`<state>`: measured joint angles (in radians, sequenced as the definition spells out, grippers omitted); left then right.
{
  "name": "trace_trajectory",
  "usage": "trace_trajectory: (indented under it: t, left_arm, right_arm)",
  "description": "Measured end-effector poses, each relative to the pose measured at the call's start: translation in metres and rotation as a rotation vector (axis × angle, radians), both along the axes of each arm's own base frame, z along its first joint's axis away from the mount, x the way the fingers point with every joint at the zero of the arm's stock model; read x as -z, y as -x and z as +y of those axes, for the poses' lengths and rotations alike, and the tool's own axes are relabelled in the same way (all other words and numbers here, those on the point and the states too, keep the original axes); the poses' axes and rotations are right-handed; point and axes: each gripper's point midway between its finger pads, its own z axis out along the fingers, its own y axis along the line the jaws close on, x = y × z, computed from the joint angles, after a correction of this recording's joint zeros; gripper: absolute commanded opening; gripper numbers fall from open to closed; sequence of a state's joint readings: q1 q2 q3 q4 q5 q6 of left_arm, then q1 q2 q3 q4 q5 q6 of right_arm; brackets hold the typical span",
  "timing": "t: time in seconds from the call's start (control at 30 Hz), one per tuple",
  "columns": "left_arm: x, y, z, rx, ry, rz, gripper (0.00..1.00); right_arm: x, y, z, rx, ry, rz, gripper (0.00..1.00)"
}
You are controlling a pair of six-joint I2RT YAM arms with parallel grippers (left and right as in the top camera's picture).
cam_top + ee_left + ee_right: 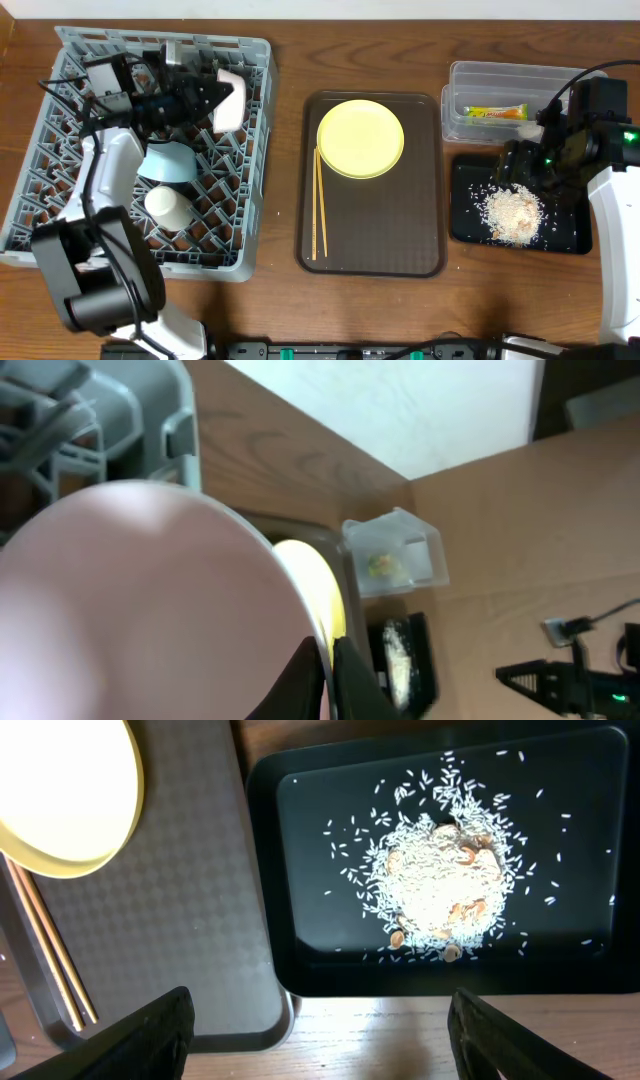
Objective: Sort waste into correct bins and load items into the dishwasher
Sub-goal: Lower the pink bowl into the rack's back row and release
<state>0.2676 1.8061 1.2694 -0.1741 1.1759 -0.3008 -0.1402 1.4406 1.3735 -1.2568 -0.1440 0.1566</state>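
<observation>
My left gripper is shut on the rim of the white bowl and holds it on edge over the back of the grey dishwasher rack. In the left wrist view the bowl fills the left side, with the jaws pinching its rim. A light blue bowl and a white cup sit in the rack. The yellow plate and chopsticks lie on the brown tray. My right gripper is open and empty above the black tray, which holds rice crumbs.
The clear tub at the back right holds the snack wrapper. The black tray lies just in front of it. The white scrap is in the clear tub. The plate and chopsticks show at the left of the right wrist view.
</observation>
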Motion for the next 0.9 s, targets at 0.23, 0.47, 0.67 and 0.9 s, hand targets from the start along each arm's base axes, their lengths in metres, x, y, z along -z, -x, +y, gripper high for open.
trace_trajectory:
  t: [0.23, 0.47, 0.67, 0.9]
  left_arm:
    - [0.007, -0.001, 0.028, -0.050, 0.035, 0.025, 0.09]
    - [0.011, -0.002, 0.045, -0.065, 0.075, 0.032, 0.17]
    - [0.006, -0.002, 0.060, -0.091, 0.090, 0.025, 0.08]
    - [0.003, -0.004, 0.061, -0.090, 0.129, 0.037, 0.08]
  right_arm:
    - [0.000, 0.000, 0.000, 0.000, 0.000, 0.000, 0.79]
    - [0.000, 0.001, 0.000, 0.000, 0.000, 0.003, 0.79]
    - [0.000, 0.001, 0.000, 0.000, 0.000, 0.003, 0.79]
    - [0.000, 0.001, 0.000, 0.000, 0.000, 0.003, 0.79]
